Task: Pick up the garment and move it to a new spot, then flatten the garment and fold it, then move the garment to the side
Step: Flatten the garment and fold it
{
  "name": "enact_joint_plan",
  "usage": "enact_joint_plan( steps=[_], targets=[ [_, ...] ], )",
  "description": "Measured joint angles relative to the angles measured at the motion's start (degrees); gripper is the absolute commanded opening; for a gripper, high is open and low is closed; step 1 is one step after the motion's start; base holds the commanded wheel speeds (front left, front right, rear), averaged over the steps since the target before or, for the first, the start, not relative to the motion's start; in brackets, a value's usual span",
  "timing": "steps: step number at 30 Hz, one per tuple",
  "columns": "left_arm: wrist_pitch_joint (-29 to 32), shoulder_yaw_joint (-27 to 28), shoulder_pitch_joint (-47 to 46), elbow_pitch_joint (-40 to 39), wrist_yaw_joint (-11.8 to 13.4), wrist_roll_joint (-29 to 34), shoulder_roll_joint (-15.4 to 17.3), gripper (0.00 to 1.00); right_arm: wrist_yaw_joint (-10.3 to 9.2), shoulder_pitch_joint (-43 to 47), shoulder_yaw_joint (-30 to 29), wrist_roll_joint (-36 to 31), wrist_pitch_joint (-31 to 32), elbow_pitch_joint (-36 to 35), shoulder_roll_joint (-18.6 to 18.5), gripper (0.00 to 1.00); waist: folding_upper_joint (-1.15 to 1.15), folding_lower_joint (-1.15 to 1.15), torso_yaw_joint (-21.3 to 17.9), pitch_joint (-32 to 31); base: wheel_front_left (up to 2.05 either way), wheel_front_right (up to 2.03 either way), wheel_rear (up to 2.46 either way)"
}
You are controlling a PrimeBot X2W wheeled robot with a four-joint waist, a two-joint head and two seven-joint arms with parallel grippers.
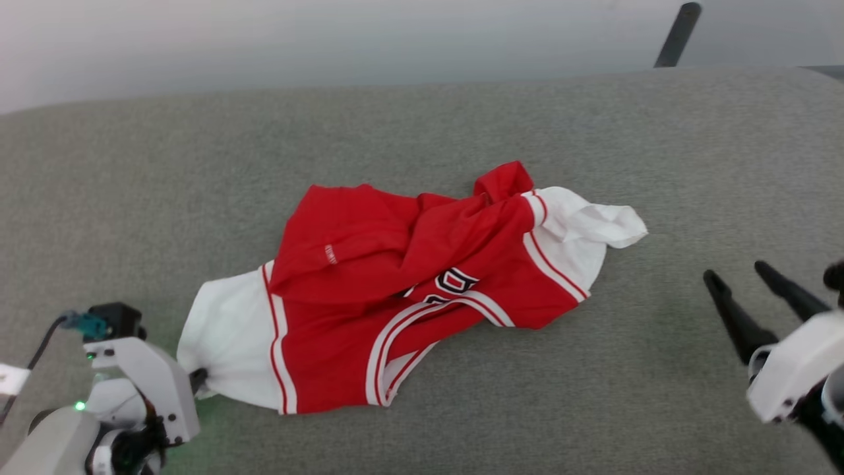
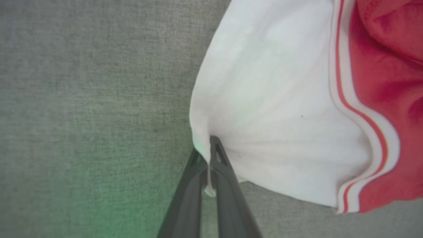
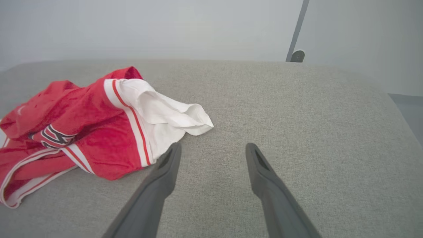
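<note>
Our left jaws are clamped on a white sleeve edge of the garment [image 1: 369, 237]; our right jaws stand apart nearby. We should lift slowly so this thin pinch holds

Soft, even light leaves faint shadows under the garment [image 1: 395, 284]. A green glow [image 2: 125, 211] tints the grey fabric surface [image 2: 66, 82] in the left wrist view, where the near cloth blurs. The head view bows at its edges.
</note>
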Motion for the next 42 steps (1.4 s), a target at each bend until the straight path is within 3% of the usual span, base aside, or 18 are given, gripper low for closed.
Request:
enact_joint_plan(
  steps=[4, 7, 16, 32, 34, 42],
  targets=[
    [-0.4, -0.5, -1.3, -0.2, -0.5, 0.5, -0.9, 0.00, 0.00, -3.4, 0.7, 2.8, 4.1, 2.5, -2.1, 1.00, 0.00, 0.00, 1.0, 0.7, 0.00, 0.00, 0.00],
    [-0.5, -1.5, -3.4, -0.3, -1.0, 1.3, -2.2, 0.00, 0.00, -7.7, 2.9, 4.7, 8.6, 6.6, -6.3, 1.00, 0.00, 0.00, 2.7, 1.9, 0.00, 0.00, 0.00],
    [-1.0, -3.4, -8.1, -0.9, -2.0, 2.6, -5.3, 0.00, 0.00, -15.1, 7.4, 10.1, 15.4, 15.1, -9.3, 1.00, 0.00, 0.00, 6.5, 5.6, 0.00, 0.00, 0.00],
    [-2.6, -4.4, -12.1, -0.3, -4.3, 3.1, -8.1, 0.00, -0.01, -25.8, 14.9, 11.0, 13.8, 27.3, -11.3, 0.99, 0.00, 0.00, 10.9, 10.4, 0.00, 0.00, 0.00],
    [-2.9, -4.5, -12.3, 0.0, -4.5, 3.0, -8.3, 0.00, -0.02, -26.8, 15.9, 11.9, 13.3, 28.4, -11.7, 0.00, 0.00, 0.00, 11.1, 10.5, 0.00, 0.00, 0.00],
    [-2.8, -4.8, -12.8, 1.8, -5.1, 2.6, -8.6, 0.00, -0.02, -29.0, 20.0, 16.2, 13.5, 31.5, -12.8, 0.00, 0.00, 0.00, 11.0, 9.6, 0.00, 0.00, 0.00]
  ],
)
